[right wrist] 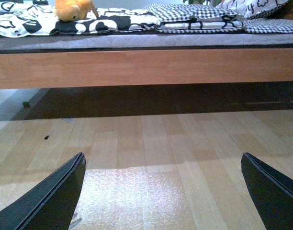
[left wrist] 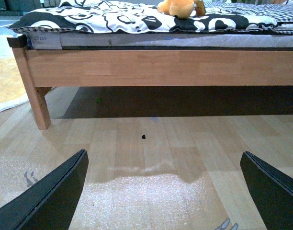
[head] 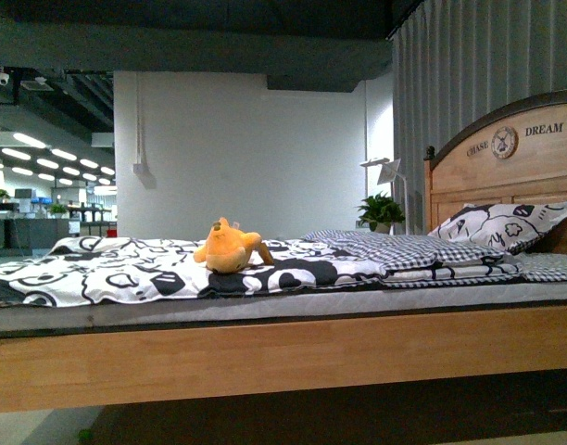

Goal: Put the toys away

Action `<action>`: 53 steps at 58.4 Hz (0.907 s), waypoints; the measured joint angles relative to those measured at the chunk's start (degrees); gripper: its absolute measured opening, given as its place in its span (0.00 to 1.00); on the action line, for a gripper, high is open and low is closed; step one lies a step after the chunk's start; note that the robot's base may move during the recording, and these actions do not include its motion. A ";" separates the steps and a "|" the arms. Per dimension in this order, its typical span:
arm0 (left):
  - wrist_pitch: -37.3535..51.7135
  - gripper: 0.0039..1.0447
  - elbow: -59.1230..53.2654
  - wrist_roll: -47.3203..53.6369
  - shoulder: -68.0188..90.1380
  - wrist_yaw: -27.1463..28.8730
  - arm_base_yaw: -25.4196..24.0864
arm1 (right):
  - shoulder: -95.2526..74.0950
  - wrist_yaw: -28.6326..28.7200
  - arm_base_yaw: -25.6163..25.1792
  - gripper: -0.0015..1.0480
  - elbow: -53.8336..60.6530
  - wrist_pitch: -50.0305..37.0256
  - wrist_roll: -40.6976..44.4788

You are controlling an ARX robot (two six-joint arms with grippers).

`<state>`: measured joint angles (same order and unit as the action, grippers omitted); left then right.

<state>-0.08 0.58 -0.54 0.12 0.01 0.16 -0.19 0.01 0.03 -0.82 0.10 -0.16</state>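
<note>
Approaching the toy (head: 230,248).
It sits on the bed (head: 265,357), far ahead; my left fingers (left wrist: 50,196) and right fingers (right wrist: 50,196) gape empty, low over the floor. Next I should rise and reach.

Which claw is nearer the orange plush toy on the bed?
Left, probably. The orange plush toy sits left of the robot's middle; the left claw, open above the floor, faces it almost squarely, the right claw is offset further along the bed.

Bedroom: wooden bed (head: 283,357), patterned duvet (head: 126,271)
</note>
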 joint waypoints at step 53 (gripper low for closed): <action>0.00 0.94 0.00 -0.02 0.02 0.00 0.00 | 0.00 0.00 0.00 0.94 0.00 0.00 0.00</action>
<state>-0.08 0.58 -0.56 0.14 0.01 0.16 -0.19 0.01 0.03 -0.82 0.10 -0.16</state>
